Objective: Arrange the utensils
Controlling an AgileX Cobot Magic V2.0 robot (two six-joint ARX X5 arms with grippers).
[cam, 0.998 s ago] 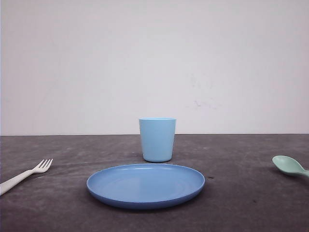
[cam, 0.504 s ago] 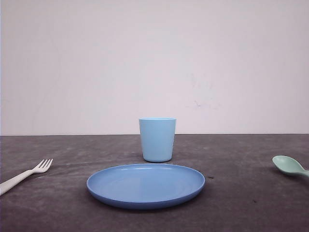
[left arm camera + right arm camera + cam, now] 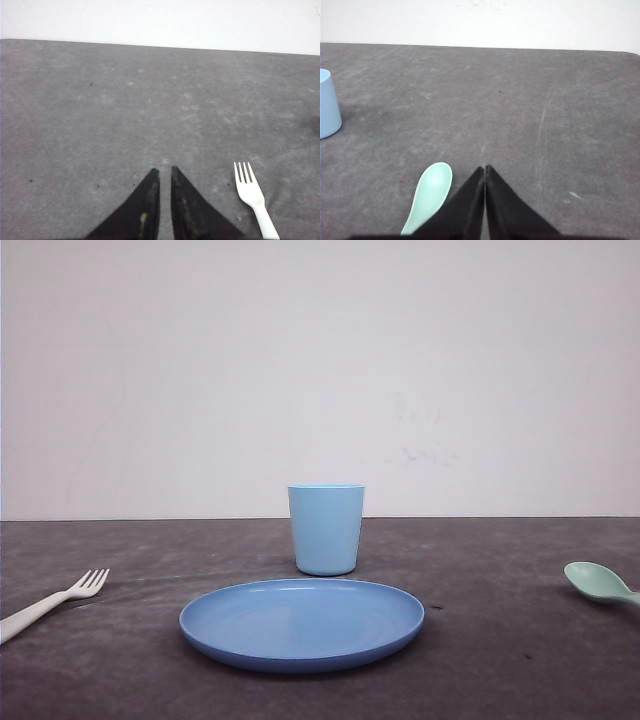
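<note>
The white fork [image 3: 60, 598] lies flat on the dark table at the far left, tines pointing toward the back. In the left wrist view the fork [image 3: 250, 187] rests just beside my left gripper [image 3: 164, 170], whose black fingers stand shut with only a thin slit between them and nothing held. At the far right of the table lies the mint-green spoon [image 3: 598, 582], bowl up. My right gripper [image 3: 485, 167] is shut and empty, fingertips touching, with the spoon [image 3: 431, 192] right beside it and partly hidden under one finger.
A round blue plate [image 3: 300, 625] sits at the front centre of the table, with a light blue cup [image 3: 326, 528] upright just behind it. The cup [image 3: 327, 102] also shows at the edge of the right wrist view. A white wall stands behind the table.
</note>
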